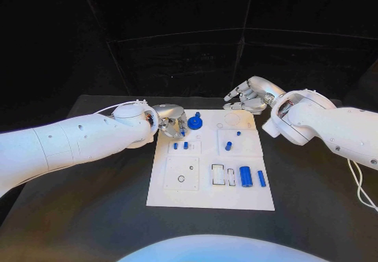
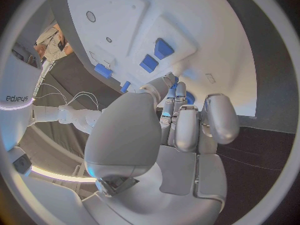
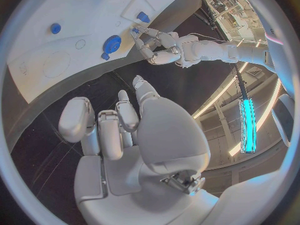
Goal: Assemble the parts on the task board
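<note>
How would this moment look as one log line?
left hand: at task board far-left corner, by blue round part | right hand: beyond far edge, empty

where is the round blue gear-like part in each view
Head view: the round blue part sits on the far left of the task board, just beside the left robot hand.
Left wrist view: hidden behind that robot hand's own fingers; I cannot pick it out.
Right wrist view: the part sits near the board's edge, close to the left robot hand.
Shared landmark: the white task board.
</note>
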`<control>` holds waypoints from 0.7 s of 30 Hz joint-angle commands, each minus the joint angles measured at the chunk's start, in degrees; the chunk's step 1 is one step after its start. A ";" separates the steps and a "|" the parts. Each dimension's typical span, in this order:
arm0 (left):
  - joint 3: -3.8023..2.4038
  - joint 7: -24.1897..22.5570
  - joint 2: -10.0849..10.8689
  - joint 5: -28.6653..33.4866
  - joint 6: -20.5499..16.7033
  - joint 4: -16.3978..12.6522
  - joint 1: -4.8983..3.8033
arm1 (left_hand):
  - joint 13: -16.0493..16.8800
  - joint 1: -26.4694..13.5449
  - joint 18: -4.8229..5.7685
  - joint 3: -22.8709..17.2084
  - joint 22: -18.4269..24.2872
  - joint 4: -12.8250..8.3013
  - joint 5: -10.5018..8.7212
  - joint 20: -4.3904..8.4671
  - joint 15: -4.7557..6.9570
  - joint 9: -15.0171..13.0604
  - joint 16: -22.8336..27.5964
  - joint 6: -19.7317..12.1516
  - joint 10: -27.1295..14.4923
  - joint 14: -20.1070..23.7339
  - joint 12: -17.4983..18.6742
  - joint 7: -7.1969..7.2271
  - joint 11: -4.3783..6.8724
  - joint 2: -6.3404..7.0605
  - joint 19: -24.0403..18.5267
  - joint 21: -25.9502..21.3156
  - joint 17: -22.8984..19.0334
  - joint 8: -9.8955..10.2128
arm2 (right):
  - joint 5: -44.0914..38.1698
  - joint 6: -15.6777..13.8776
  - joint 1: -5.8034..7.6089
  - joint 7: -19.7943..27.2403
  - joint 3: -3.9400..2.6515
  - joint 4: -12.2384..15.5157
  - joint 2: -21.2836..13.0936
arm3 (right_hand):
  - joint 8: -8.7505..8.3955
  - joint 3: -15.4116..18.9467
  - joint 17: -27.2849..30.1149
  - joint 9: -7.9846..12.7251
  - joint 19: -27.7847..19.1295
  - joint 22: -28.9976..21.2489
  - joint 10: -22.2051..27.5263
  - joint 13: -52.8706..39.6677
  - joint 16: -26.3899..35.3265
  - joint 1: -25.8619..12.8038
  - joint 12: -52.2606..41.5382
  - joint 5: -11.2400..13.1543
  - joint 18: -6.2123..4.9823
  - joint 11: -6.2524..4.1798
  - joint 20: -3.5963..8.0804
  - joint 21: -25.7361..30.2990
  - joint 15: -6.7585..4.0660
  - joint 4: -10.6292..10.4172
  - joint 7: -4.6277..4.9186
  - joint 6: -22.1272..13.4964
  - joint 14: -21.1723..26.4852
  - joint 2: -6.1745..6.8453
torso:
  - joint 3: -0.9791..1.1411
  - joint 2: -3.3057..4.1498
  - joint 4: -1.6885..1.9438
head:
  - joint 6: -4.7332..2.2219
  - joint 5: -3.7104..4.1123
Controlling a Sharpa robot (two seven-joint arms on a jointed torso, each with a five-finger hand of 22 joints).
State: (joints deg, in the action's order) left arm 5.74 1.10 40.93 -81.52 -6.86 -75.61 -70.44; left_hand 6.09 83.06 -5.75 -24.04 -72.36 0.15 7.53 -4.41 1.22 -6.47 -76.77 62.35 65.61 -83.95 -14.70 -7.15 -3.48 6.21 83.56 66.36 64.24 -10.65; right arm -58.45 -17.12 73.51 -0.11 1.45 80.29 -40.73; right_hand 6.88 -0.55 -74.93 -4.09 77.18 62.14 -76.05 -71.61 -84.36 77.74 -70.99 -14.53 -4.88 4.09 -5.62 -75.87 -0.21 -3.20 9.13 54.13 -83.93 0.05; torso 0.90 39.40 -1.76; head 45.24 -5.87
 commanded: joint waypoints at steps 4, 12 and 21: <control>0.02 0.89 -0.29 0.30 1.91 0.25 0.03 | 0.00 -0.87 0.85 -0.25 -0.06 0.13 -0.18 -0.05 0.00 0.00 -0.06 0.02 0.24 -0.76 0.56 -0.22 -0.10 0.05 0.07 0.24 -0.20 0.64 | -0.09 0.09 0.10 0.43 -0.04 0.14 0.02 | 0.29 -0.06 -5.92 0.06 -0.30 -0.03 0.13 -0.07 0.13 -0.21 -0.30 -0.24 -0.58 -0.16 0.02 0.16 -0.28 -0.33 -0.12 -0.16 -3.96 -0.29 | 0.02 0.00 -0.06 | 0.12 0.00; 0.03 1.25 -0.43 0.30 2.74 0.51 0.04 | -0.12 -1.89 0.89 -0.06 -0.30 0.06 -0.20 -0.39 -0.48 0.60 0.16 -2.16 -0.79 -0.54 1.76 -0.80 -0.70 0.95 -0.10 0.29 -0.89 2.46 | -0.09 0.09 0.10 0.40 -0.04 0.14 0.00 | 0.29 -0.06 -5.92 0.06 -0.30 -0.03 0.13 -0.07 0.13 -0.21 -0.30 -0.24 -0.58 -0.16 0.02 0.16 -0.28 -0.33 -0.12 -0.16 -3.96 -0.29 | 0.04 -0.01 0.00 | 0.25 0.13; 0.03 1.27 -0.43 0.30 2.82 0.60 0.04 | -0.37 -2.76 0.69 0.12 0.23 0.20 -0.19 -0.73 -0.83 1.01 0.44 -3.43 -2.29 -0.29 3.01 -1.03 -1.14 1.54 -0.53 -0.66 -1.66 3.69 | -0.09 0.05 0.10 0.36 -0.04 0.18 -0.10 | 0.29 -0.06 -5.92 0.06 -0.30 -0.03 0.13 -0.07 0.13 -0.21 -0.30 -0.24 -0.58 -0.16 0.02 0.16 -0.28 -0.33 -0.12 -0.16 -3.96 -0.29 | -0.01 -0.03 -0.01 | 0.30 0.14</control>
State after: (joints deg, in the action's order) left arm 5.79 2.01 40.53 -81.40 -4.85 -75.01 -70.36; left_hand 5.75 80.93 -5.75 -24.05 -72.19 0.15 7.54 -4.81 0.79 -5.51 -76.53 59.15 63.65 -83.95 -11.84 -8.12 -4.65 7.83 83.16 66.01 62.61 -7.12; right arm -58.45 -17.12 73.51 -0.12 1.45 80.31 -40.79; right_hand 6.88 -0.55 -74.92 -4.09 77.18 62.14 -76.05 -71.60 -84.37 77.74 -71.00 -14.53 -4.88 4.09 -5.62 -75.87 -0.21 -3.20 9.13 54.13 -83.93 0.05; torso 0.92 39.37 -1.79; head 45.52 -5.75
